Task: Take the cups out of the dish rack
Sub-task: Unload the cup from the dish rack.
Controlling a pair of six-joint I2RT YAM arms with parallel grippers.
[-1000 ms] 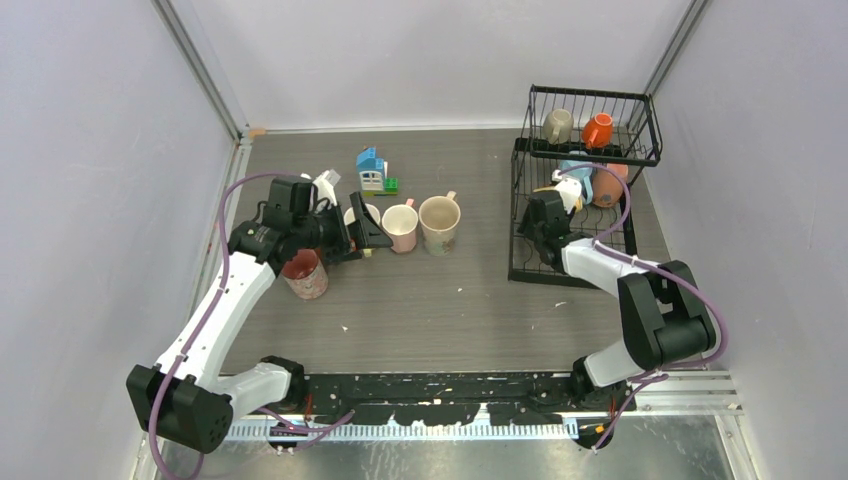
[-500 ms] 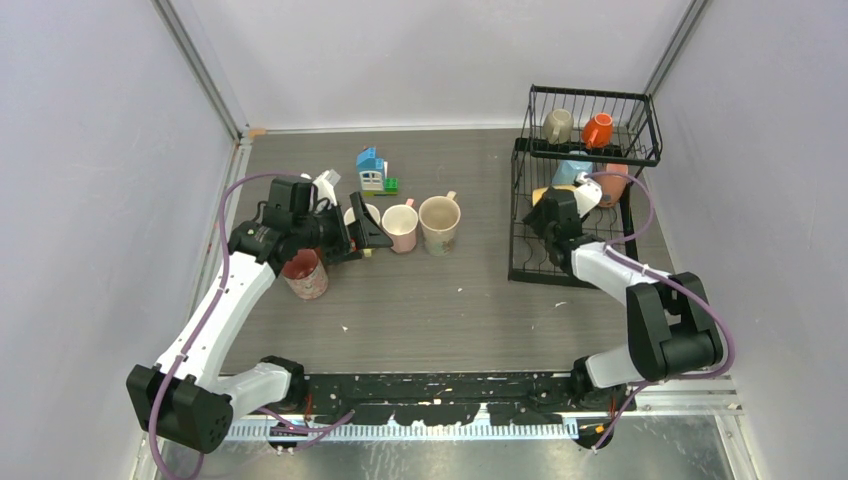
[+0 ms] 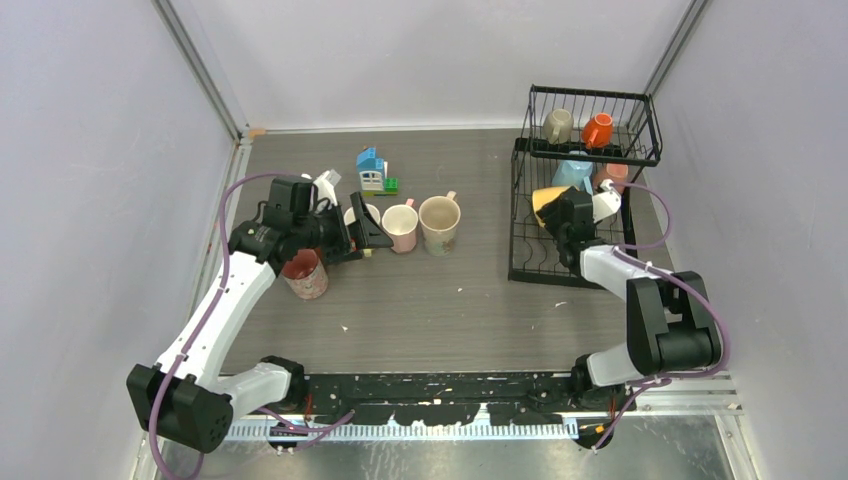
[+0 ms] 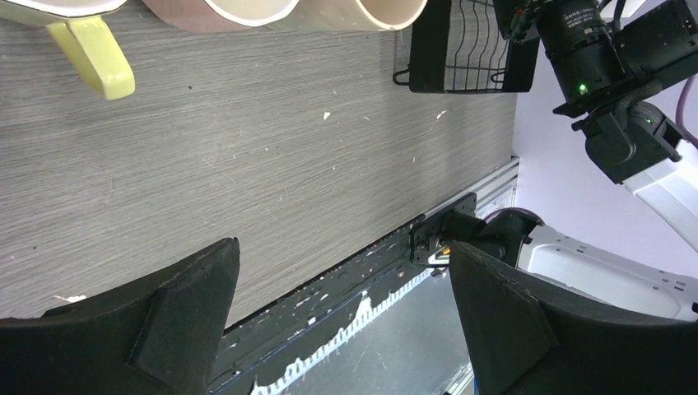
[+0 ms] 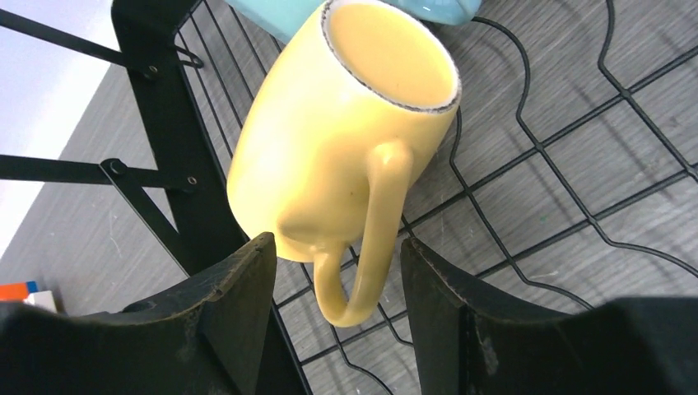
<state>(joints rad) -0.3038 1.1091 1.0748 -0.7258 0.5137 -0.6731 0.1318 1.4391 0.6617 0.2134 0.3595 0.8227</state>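
We find the right tool [image 5: 336, 247] reaching into the lower tier of the black wire dish rack [image 3: 522, 268]. Its jaws are part-way open and stand either side of the handle of a yellow mug [image 5: 329, 140], with a gap showing on each side (so not clamped on it). That mug lies tilted on the rack's wire base with its mouth turned towards the wrist camera and its side close to a black upright of the frame. A light blue mug [image 3: 574, 172] sits just behind it, with a pinkish-orange mug [image 3: 612, 176] beside that. On the upper shelf we see a grey-beige mug [image 3: 557, 126] and an orange mug [image 3: 598, 131]. The left tool [image 4: 343, 245] hangs over the grey tabletop [image 3: 450, 300] with its jaws spread wide. It is near a row of three mugs standing there: a cream mug with a yellow handle [image 3: 353, 213], a pale pink mug [image 3: 400, 228] and a large beige mug [image 3: 440, 223]. A dark red mug [image 3: 305, 274] stands close by the left forearm, and a small toy block house [image 3: 372, 170] sits behind the row.
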